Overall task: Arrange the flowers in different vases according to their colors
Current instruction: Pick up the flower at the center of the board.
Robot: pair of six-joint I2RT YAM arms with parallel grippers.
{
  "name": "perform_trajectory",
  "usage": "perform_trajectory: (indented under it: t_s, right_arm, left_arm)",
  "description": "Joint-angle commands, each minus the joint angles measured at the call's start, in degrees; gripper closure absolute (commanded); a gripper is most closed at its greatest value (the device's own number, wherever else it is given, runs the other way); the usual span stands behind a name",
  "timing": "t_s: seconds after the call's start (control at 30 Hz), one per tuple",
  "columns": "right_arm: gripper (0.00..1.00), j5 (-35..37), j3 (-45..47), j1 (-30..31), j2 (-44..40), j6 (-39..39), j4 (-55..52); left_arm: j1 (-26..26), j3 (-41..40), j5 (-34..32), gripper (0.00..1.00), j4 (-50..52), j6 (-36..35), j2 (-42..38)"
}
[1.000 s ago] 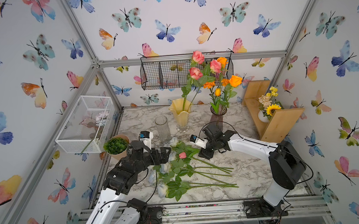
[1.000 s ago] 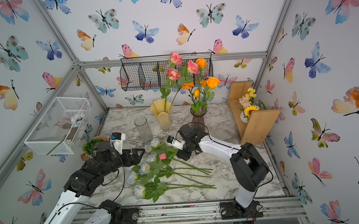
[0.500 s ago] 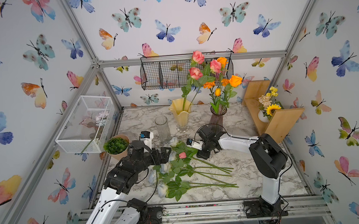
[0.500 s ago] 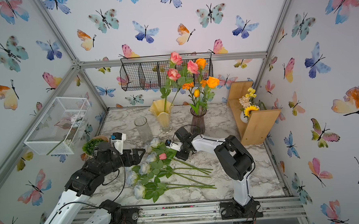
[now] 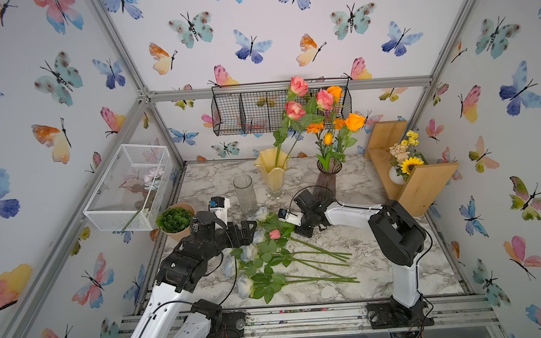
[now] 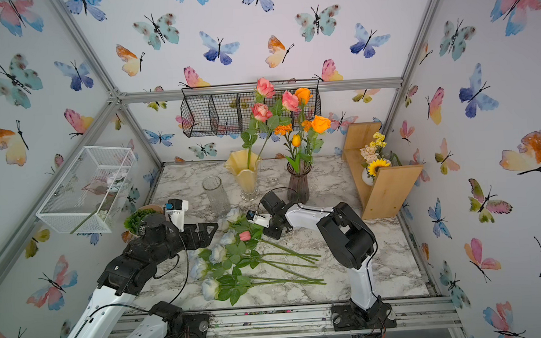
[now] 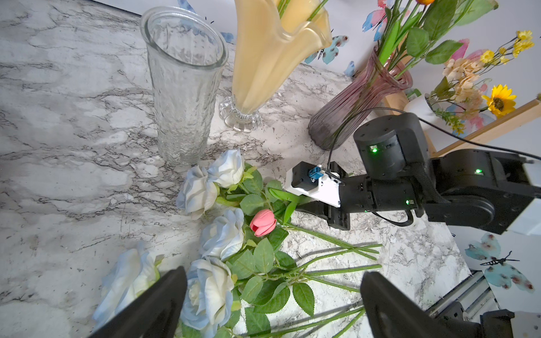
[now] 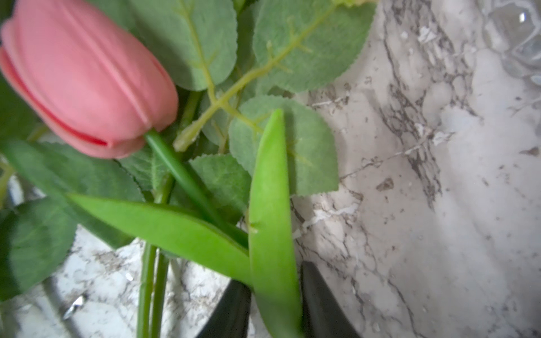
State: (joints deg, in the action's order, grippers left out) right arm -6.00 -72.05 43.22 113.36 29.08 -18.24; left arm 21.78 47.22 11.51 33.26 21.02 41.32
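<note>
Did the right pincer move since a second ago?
Yes. The right pincer slid slightly away from the purple vase, toward the pink tulip, closing on its leaf.

Marble-look tabletop (image 5: 427, 273) glossy; clear vase (image 7: 184, 96) textured glass; shelf (image 5: 422, 184) wood.

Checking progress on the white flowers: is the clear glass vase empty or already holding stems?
Empty. The clear glass vase stands upright with nothing inside in the left wrist view; the white roses lie on the table.
</note>
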Motion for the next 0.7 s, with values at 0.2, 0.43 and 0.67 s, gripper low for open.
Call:
perform_trajectory:
  t_s: [0.2,0.43,0.67]
  right_arm:
    - [0.92,5.06,1.73,0.12,-2.21,-0.91,-1.10]
    - [0.98,7.13,0.54,0.17,-7.93,-1.65,-1.10]
    - [0.97,6.50,-0.46,0.13,-14.84,-3.75,-1.18]
  left_arm:
    - [-0.34,-0.46,1.50,0.01,-1.02,-0.72,-1.15]
    - [-0.34,-0.46,1.50,0.01,-1.00,-0.71,-1.51]
    - [-0.34,-0.46,1.28,0.01,-1.00,-0.73,-1.59]
